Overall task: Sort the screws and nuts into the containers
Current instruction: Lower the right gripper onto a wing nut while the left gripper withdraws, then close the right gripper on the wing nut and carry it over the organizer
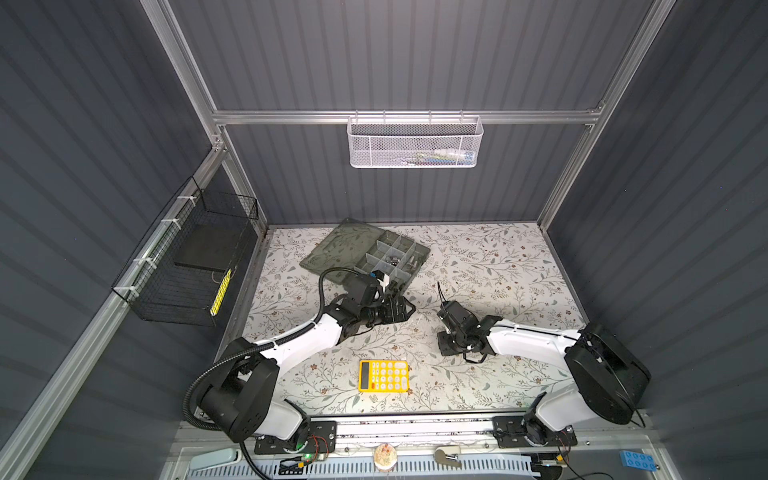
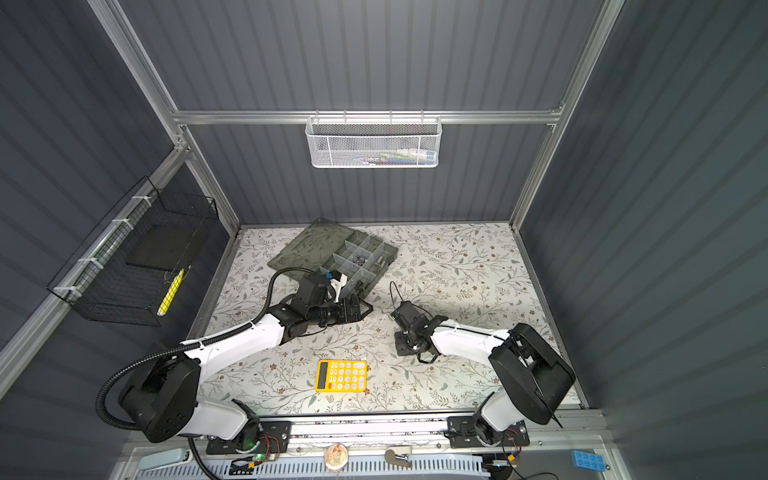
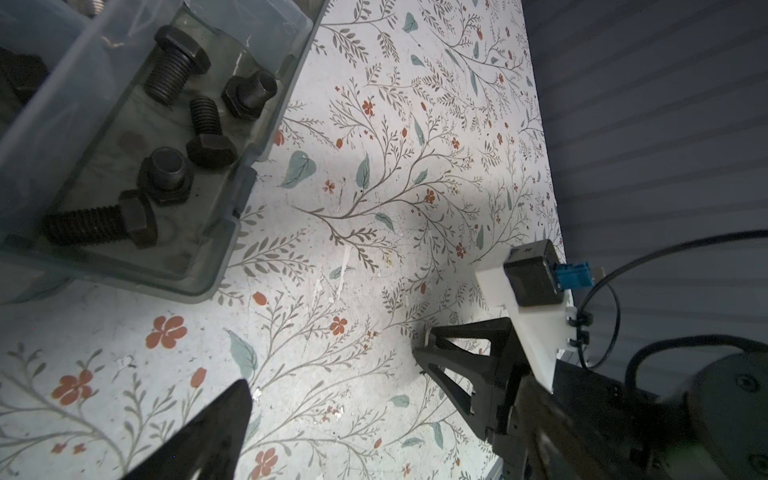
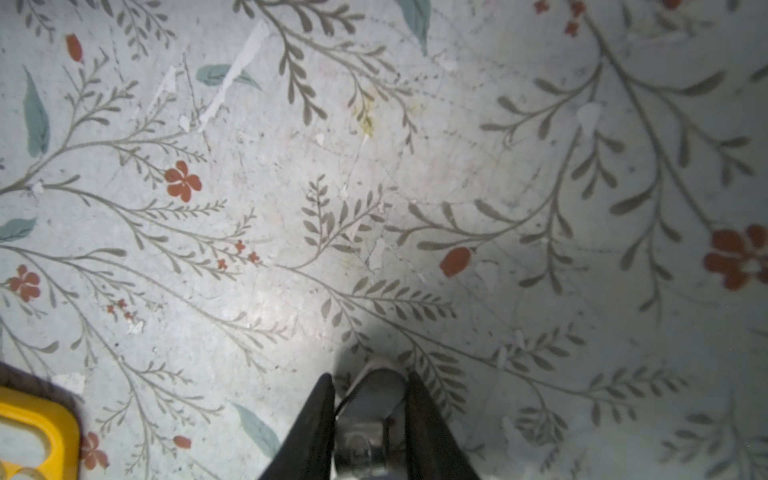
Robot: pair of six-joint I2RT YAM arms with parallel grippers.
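Fingers [image 4: 316, 419] of your right gripper [image 4: 369, 376] clamp a silver wing nut [image 4: 374, 415]; light, hard, slippery metal; keep hold across its ears.

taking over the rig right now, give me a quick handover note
Left gripper: open, empty, beside the organiser box.
Right gripper: fingers shut on a silver wing nut down at the table, near the yellow calculator.
Done: five black bolts in a corner compartment; silver parts in middle compartments.
To do: carry the wing nut to the box.
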